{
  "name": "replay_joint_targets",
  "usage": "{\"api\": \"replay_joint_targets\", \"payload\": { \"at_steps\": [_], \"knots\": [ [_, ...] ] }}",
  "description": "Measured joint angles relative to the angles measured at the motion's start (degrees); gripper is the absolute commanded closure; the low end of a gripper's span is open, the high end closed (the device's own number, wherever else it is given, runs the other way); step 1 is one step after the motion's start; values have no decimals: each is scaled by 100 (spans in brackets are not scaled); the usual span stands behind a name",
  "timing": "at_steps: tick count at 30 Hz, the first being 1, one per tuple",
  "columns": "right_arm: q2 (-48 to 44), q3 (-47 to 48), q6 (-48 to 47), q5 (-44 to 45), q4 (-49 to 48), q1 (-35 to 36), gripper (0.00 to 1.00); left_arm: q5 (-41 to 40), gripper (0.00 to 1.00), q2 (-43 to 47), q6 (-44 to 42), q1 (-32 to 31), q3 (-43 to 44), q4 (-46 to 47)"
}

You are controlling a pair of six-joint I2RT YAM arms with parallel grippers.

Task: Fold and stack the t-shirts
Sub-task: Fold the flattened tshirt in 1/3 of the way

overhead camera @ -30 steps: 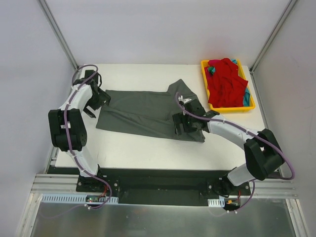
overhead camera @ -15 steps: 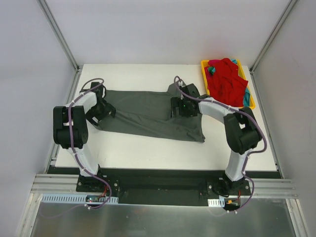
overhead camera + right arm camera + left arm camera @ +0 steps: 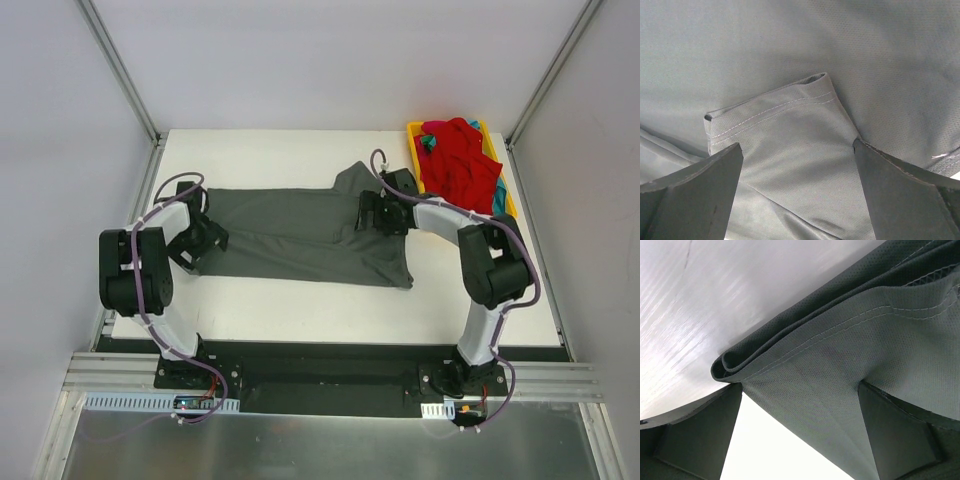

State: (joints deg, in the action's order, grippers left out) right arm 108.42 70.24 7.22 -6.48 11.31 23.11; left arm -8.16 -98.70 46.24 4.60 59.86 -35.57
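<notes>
A dark charcoal t-shirt [image 3: 300, 230] lies folded lengthwise across the middle of the table. My left gripper [image 3: 200, 240] is at the shirt's left edge. In the left wrist view [image 3: 800, 390] it is open, its fingers wide apart astride the folded hem [image 3: 770, 347]. My right gripper [image 3: 378, 212] is over the shirt's far right sleeve. In the right wrist view [image 3: 797, 145] it is open, with the sleeve [image 3: 780, 115] lying between its fingers. A bright red t-shirt [image 3: 460, 165] is heaped in the yellow tray [image 3: 512, 212], with a bit of teal cloth [image 3: 428, 142] showing.
The yellow tray stands at the back right corner of the white table [image 3: 280, 310]. Metal frame posts [image 3: 120, 70] rise at the back corners, and white walls close in both sides.
My right gripper has moved from the shirt's near right part up to the far right sleeve. My left gripper has moved nearer along the shirt's left edge, and the cloth there shifted.
</notes>
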Motion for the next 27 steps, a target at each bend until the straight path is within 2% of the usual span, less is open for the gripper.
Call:
{"api": "replay_joint_targets", "payload": {
  "at_steps": [9, 17, 23, 27],
  "knots": [
    [-833, -1054, 234, 20, -160, 46, 4, -133, 1, 927, 356, 0, -1008, -13],
    [-1773, -2024, 402, 208, -26, 417, 4, -190, 1, 1867, 627, 0, -1812, -203],
    [-2328, -2131, 313, 337, 321, 544, 4, -251, 1, 2579, 695, 0, -1930, -516],
    [-2636, -1961, 116, 396, 533, 610, 4, -251, 1, 3126, 704, 0, -1657, -734]
  ]
}}
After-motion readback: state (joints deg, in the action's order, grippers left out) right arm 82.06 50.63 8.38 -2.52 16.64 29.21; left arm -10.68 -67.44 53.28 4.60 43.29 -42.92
